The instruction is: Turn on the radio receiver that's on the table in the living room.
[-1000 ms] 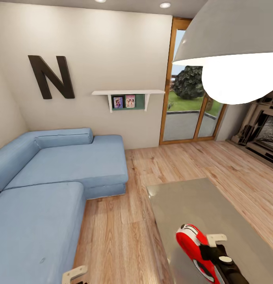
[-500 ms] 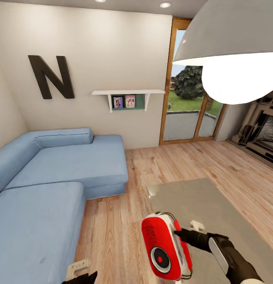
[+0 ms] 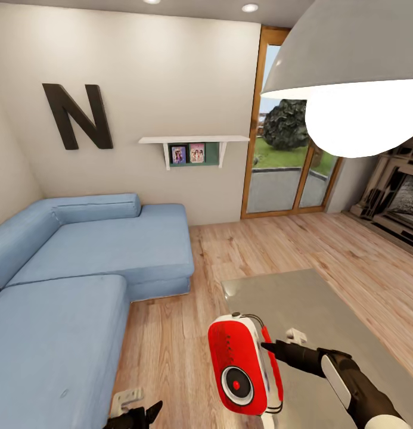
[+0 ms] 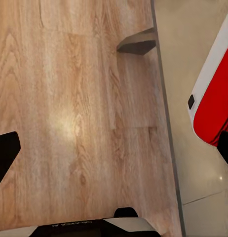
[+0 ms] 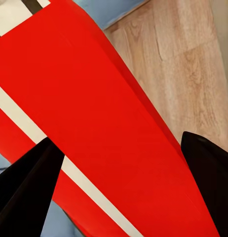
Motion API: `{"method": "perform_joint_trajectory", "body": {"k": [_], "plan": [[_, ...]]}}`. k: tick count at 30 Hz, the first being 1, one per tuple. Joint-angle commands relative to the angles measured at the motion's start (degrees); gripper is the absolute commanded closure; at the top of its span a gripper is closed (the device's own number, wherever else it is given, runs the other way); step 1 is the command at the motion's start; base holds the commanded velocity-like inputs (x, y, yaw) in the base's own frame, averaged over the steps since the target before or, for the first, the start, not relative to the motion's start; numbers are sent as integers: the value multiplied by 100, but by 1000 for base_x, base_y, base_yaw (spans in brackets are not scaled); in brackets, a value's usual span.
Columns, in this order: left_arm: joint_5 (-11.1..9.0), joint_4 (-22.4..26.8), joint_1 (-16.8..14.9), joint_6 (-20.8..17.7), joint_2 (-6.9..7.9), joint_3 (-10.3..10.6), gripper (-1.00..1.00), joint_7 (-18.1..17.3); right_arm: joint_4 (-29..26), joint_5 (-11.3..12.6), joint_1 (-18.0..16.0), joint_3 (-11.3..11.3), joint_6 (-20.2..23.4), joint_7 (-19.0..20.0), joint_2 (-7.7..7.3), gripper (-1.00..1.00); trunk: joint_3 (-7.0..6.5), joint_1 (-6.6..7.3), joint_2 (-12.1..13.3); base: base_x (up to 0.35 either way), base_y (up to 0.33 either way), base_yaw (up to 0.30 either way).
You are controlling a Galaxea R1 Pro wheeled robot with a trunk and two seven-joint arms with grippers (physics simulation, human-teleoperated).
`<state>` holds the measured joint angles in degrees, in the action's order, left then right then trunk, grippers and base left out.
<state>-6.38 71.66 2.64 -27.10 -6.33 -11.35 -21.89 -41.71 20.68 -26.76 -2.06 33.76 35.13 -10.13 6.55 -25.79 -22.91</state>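
The red radio receiver (image 3: 239,366) with white trim stands upright over the near left edge of the glossy grey-beige table (image 3: 313,304), its round grey dial facing me. My right gripper (image 3: 273,347) is shut on its side near the handle. In the right wrist view the radio's red body (image 5: 94,113) sits between both black fingers (image 5: 25,187). My left gripper (image 3: 136,410) hangs open low over the wood floor, left of the table. The left wrist view catches the radio's edge (image 4: 215,103) beside the table top (image 4: 203,49).
A blue sectional sofa (image 3: 81,268) runs along the left. A black "N" (image 3: 78,116) and a small shelf (image 3: 194,142) hang on the beige wall. Glass doors (image 3: 283,155) and a fireplace (image 3: 397,199) stand at the right. A lit lamp shade (image 3: 355,65) hangs close overhead.
The radio went from lying low on the table to upright in my right gripper, then shifted slightly left and up. My left gripper rose further into view.
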Motion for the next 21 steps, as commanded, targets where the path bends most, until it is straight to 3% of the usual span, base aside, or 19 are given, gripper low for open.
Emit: {"method": "perform_joint_trajectory", "body": {"k": [1, 3, 4, 5, 6, 8, 9, 10, 13, 17, 18, 19, 21], "plan": [[-60, -3, 0, 3, 13, 0, -100, -31, -3, 51, -2, 0, 19, 1, 0, 100, 0, 0, -1, 0, 0, 0], [-194, -27, 0, 9, 27, 1, -100, -104, -3, 34, -4, 3, 17, -6, 2, 100, 0, 0, -1, 0, 0, 0], [-205, -31, 0, 17, 14, 4, 100, -110, -3, 30, -4, 6, 17, -4, 2, 100, 0, 0, -1, 0, 0, 0], [-214, -37, 0, 84, -1, 15, 100, -116, -3, 27, -4, 9, 16, -1, 2, 100, 0, 0, -1, 0, 0, 0], [-214, -55, 0, 533, -13, 173, 100, -139, -3, 32, -4, 12, 16, -5, 2, 100, 0, 0, -1, 0, 0, 0], [-220, -49, 0, 614, 5, 289, 100, -257, -3, 32, -4, 16, 16, -6, 2, 100, 0, 0, -1, 0, 0, 0], [-220, -41, 0, 645, 29, 336, 100, -804, -3, 23, -4, 23, 12, -1, 2, 100, 0, 0, -1, 0, 0, 0], [-218, -43, 0, 648, 38, 339, 100, -1041, -3, 20, -4, 29, 10, 0, 2, 100, 0, 0, -1, 0, 0, 0], [-216, -46, 0, 651, 49, 336, 100, -1521, -3, 16, -4, 38, 8, 2, 9, 100, 0, 0, -1, 0, 0, 0], [-222, -46, 0, 651, 52, 335, 100, -1873, -3, -87, -4, 47, 8, 3, 23, 100, 0, 0, -1, 0, 0, 0], [-219, -46, 0, 647, 60, 333, 100, -2112, -3, -218, -4, 47, 8, 3, 35, 100, 0, 0, -1, 0, 0, 0], [-207, -46, 0, 648, 68, 328, 100, -2593, -3, -318, -4, 42, 8, 3, 43, 100, 0, 0, -1, 0, 0, 0], [-187, -46, 0, 652, 70, 321, 100, -2999, -3, -341, -4, 40, 7, 3, 45, 100, 0, 0, -1, 0, 0, 0]]}}
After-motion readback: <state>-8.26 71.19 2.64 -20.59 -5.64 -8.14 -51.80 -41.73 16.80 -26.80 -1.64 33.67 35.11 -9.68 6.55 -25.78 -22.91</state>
